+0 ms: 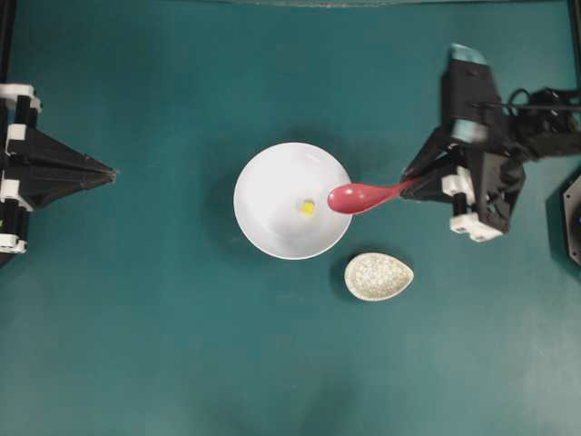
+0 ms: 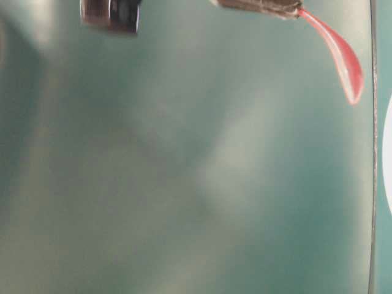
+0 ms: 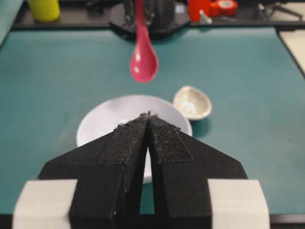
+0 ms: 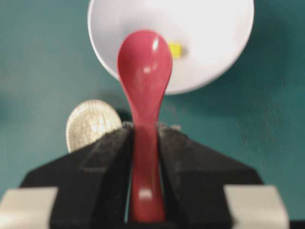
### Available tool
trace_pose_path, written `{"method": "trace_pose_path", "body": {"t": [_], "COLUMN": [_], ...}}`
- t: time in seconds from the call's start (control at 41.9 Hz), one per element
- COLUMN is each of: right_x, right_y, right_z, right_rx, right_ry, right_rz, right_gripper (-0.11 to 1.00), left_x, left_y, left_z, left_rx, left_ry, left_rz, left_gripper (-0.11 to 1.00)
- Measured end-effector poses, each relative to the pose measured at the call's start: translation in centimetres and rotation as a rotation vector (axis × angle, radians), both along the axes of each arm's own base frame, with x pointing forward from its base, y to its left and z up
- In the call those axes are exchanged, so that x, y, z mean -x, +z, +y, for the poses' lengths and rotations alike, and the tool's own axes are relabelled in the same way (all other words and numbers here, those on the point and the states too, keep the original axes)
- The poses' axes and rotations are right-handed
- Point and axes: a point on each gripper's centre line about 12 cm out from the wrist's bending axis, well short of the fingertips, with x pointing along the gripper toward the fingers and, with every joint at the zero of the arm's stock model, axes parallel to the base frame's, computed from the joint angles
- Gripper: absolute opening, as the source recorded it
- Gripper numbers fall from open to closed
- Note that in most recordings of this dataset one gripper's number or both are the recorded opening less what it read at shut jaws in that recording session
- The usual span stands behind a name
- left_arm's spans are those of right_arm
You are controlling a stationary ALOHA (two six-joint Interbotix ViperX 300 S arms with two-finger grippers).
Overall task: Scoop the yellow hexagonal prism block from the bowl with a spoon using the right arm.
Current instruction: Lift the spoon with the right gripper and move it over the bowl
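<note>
Teal matting (image 1: 136, 318) covered the whole table, which carried one white bowl (image 1: 263, 195), one speckled cream dish (image 1: 379, 276), one spoon (image 1: 359, 196) and one yellow block (image 1: 308, 208). Two grippers were in view. The right gripper (image 4: 143, 136) was clamped on the spoon's handle, holding the pink-red head above the bowl's right rim. The yellow block lay inside the bowl, just beyond the spoon's tip. The left gripper (image 1: 111, 171) sat with jaws together, well apart from the bowl.
</note>
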Motion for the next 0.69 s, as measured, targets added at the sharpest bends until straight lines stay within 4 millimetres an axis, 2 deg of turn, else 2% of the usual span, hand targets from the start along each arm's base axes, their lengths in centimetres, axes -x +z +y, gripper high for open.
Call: {"method": "trace_pose_path", "body": {"t": [0.215, 0.477, 0.692], "right_x": [-2.6, -6.0, -7.7], "right_y": [0.6, 0.1, 0.3], "right_z": [-1.2, -1.8, -2.0], "right_rx": [0.02, -0.017, -0.046], "right_ry": [0.06, 0.126, 0.143], "right_rz": [0.166, 0.377, 0.465], "right_gripper": [0.23, 0.23, 0.23], "left_x": [-0.1, -0.1, -0.2], "left_y": [-0.1, -0.1, -0.1], "left_z": [0.0, 0.0, 0.0], "left_rx": [0.0, 0.0, 0.0], "left_ry": [0.0, 0.0, 0.0], "left_rz": [0.005, 0.002, 0.003], "left_gripper": [0.0, 0.0, 0.0]}}
